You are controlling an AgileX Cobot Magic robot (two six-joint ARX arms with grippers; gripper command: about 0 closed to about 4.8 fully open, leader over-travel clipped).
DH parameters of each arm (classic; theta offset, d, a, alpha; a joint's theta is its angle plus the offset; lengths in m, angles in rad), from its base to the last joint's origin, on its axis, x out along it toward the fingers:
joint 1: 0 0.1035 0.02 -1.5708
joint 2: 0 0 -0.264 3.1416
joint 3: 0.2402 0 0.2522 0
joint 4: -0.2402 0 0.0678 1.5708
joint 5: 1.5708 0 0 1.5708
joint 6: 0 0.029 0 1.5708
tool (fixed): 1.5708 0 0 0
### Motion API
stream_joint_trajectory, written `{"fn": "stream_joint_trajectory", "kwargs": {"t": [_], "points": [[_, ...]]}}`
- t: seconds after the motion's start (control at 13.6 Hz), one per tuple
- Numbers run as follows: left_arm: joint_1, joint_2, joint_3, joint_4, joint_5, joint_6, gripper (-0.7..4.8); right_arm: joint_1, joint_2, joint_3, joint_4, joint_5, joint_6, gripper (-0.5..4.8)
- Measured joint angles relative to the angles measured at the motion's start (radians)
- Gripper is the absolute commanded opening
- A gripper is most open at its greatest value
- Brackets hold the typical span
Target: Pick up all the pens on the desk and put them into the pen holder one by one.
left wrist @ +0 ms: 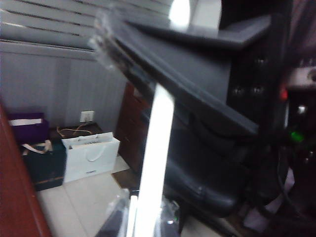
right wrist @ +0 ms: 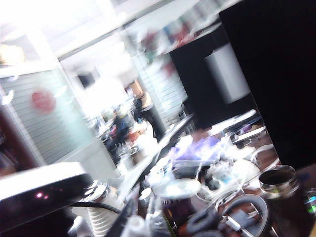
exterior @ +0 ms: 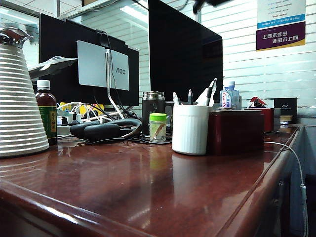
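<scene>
The white ribbed pen holder (exterior: 190, 129) stands on the reddish-brown desk (exterior: 123, 192), with several pens (exterior: 210, 93) sticking out of its top. Only a dark bit of an arm shows at the top edge of the exterior view. In the left wrist view, my left gripper (left wrist: 143, 223) is shut on a plain white pen (left wrist: 154, 163), which rises between its fingers (left wrist: 116, 222) out beyond the desk edge (left wrist: 15, 197), over the floor. The right wrist view is badly blurred. My right gripper (right wrist: 136, 224) hangs above the cluttered desk, jaws together, with a whitish smear at the tips that I cannot identify.
Around the holder stand a dark red box (exterior: 236, 131), a steel travel mug (exterior: 153, 111), a green-lidded jar (exterior: 158, 127), black headphones (exterior: 103, 129), a brown bottle (exterior: 47, 118) and a white ribbed kettle (exterior: 19, 103). Monitors (exterior: 185, 49) and cables sit behind. An office chair (left wrist: 207, 182) and bags (left wrist: 91, 155) are on the floor.
</scene>
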State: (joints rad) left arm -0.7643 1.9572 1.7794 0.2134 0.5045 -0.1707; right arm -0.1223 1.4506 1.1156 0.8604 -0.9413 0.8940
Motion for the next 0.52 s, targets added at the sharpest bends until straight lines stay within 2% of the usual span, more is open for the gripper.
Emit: {"fn": "stream_joint_trajectory", "kwargs": {"t": [0.37, 0.44, 0.52], "points": [[0.010, -0.001, 0.001, -0.023, 0.008, 0.013, -0.04, 0.000, 0.004, 0.000, -0.006, -0.005, 0.004, -0.06], [0.010, -0.002, 0.002, -0.032, 0.007, 0.018, 0.39, 0.000, 0.004, 0.000, -0.007, -0.006, 0.004, -0.06], [0.013, -0.003, 0.003, -0.039, 0.008, 0.029, 1.98, 0.000, 0.005, 0.000, -0.008, -0.006, 0.003, -0.06]]}}
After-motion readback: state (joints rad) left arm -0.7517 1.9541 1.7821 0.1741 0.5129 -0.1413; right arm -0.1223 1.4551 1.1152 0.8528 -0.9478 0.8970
